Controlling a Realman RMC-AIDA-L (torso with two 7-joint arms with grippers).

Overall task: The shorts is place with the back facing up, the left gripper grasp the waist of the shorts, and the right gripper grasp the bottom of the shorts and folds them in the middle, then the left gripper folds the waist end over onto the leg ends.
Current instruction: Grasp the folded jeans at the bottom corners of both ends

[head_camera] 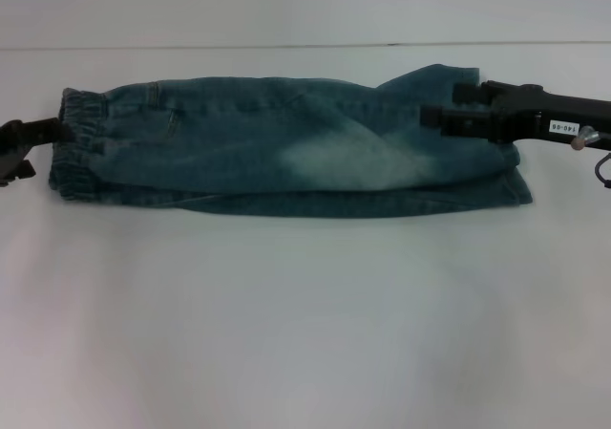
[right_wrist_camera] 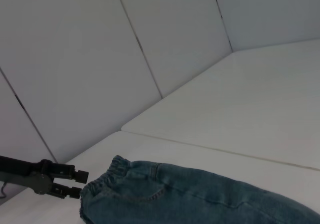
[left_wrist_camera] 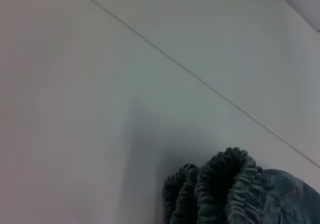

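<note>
The blue-green denim trousers (head_camera: 286,147) lie folded lengthwise on the white table, stretched left to right. The ruffled waist (head_camera: 78,142) is the left end, and it also shows in the left wrist view as the waist (left_wrist_camera: 225,184). The leg ends (head_camera: 516,179) are at the right. My left gripper (head_camera: 46,149) sits open at the outer edge of the waist; the right wrist view shows the left gripper (right_wrist_camera: 82,183) with its two fingers apart beside the band. My right gripper (head_camera: 441,106), with its white label, hovers open over the far right part of the legs, where the denim bunches up.
The white table (head_camera: 305,324) runs wide in front of the trousers. A seam line (head_camera: 286,45) crosses the table behind them. White wall panels (right_wrist_camera: 100,59) rise behind the left end.
</note>
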